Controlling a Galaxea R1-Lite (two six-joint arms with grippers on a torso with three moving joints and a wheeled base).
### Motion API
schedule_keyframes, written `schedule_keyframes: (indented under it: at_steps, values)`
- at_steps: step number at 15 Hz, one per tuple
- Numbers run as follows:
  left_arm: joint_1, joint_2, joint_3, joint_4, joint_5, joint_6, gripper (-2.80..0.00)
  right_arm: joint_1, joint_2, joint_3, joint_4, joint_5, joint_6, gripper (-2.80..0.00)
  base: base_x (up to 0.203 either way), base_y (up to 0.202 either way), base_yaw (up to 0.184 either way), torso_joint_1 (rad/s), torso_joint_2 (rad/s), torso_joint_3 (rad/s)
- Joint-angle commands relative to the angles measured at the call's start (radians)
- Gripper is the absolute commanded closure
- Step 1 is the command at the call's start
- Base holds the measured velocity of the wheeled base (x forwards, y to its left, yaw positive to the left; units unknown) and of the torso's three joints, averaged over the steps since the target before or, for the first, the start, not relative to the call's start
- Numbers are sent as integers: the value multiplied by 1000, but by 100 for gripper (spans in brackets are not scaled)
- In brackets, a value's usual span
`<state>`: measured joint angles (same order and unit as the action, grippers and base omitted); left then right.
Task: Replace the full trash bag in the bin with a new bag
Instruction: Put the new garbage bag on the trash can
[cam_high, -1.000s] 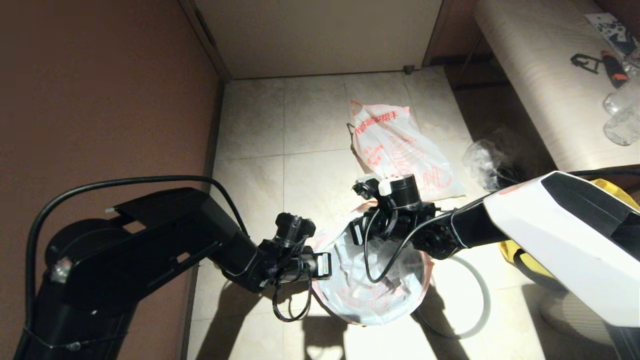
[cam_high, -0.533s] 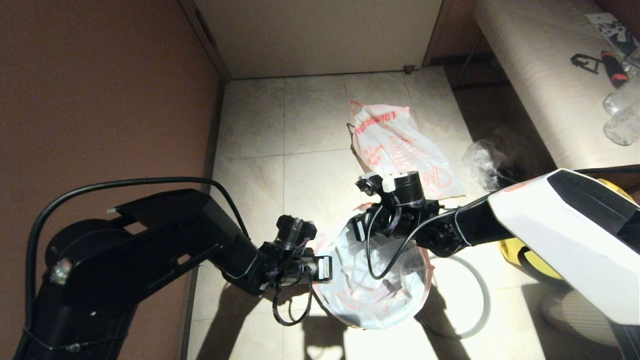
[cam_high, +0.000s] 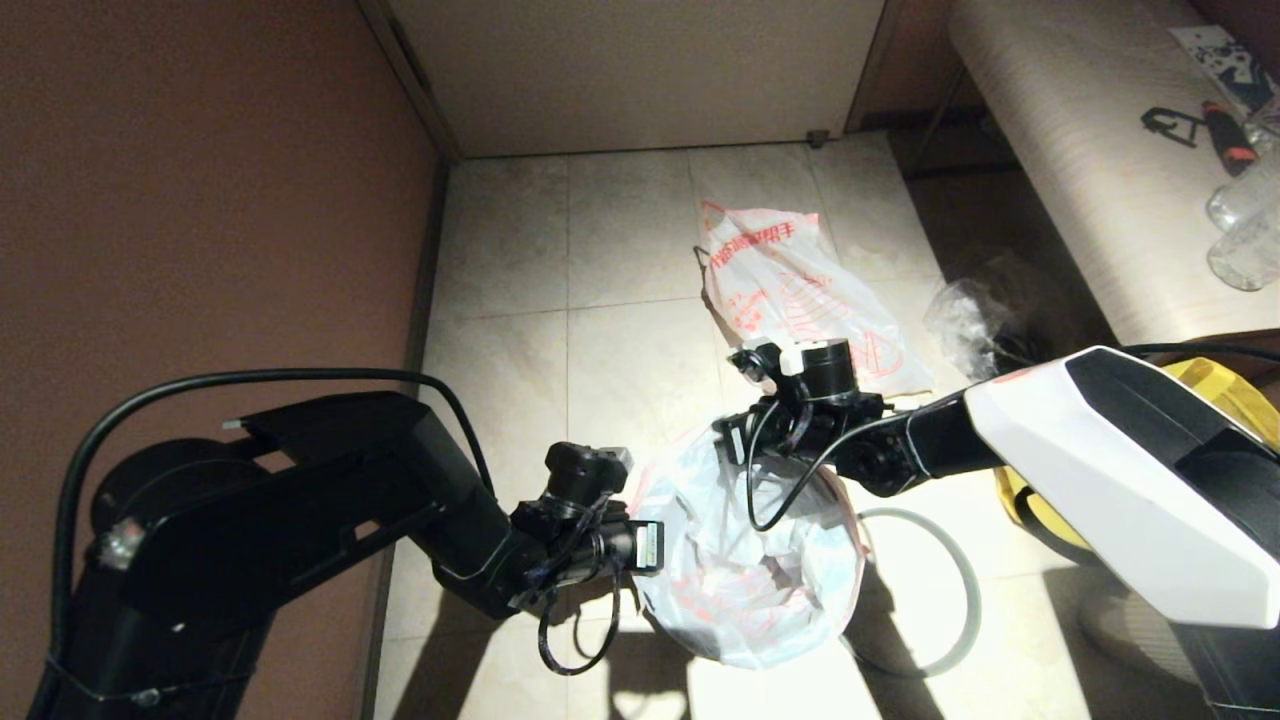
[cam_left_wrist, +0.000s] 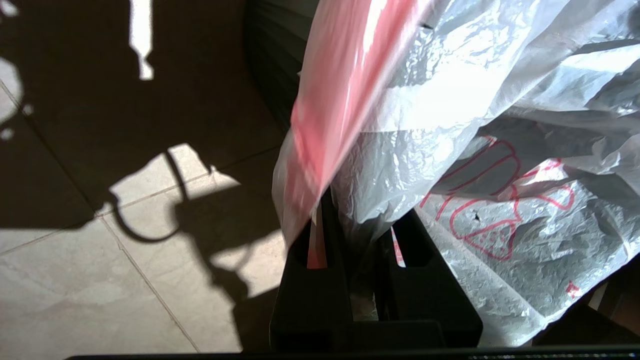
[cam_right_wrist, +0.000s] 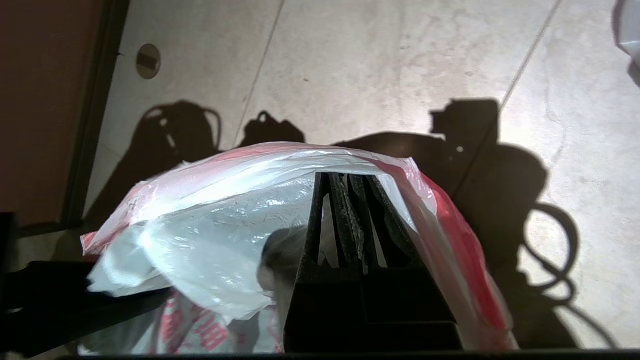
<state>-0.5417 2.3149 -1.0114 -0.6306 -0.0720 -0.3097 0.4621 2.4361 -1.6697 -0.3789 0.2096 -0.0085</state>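
Observation:
The new bag (cam_high: 750, 560), cloudy white with red-orange edges, hangs stretched open between both grippers. My left gripper (cam_high: 648, 548) is shut on its near-left rim; the film runs between the black fingers (cam_left_wrist: 320, 250). My right gripper (cam_high: 730, 440) is shut at the far rim, which drapes over its closed tips (cam_right_wrist: 345, 176). The full trash bag (cam_high: 800, 300), white with bold red print, lies flat on the tiles beyond. The bin is hidden under the new bag in the head view. A dark ribbed wall (cam_left_wrist: 272, 60) behind the rim may be the bin.
A thin grey hoop (cam_high: 965, 590) lies on the floor right of the held bag. A small clear wrinkled bag (cam_high: 965, 315) and a yellow tote (cam_high: 1235, 390) sit at the right, below a pale bench (cam_high: 1080, 150). A brown wall (cam_high: 200, 200) bounds the left.
My right gripper has drawn the far rim away from me and my left gripper has come slightly nearer. The bag's mouth is stretched wider.

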Motion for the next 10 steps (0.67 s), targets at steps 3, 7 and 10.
schedule_keyframes:
  at_steps: [3,7,10]
  values:
    - [2,10,23,-92,2,-2,0,-24,20,-15,13,-2,0,0,0,0,0,0,0,0]
    - [17,20,1,-109,20,-14,0,-61,-16,-10,85,-4,-2,0,0,0,0,0,0,0]
    - [28,21,-24,-109,50,-46,0,-47,-116,33,186,7,6,0,0,0,0,0,0,0]
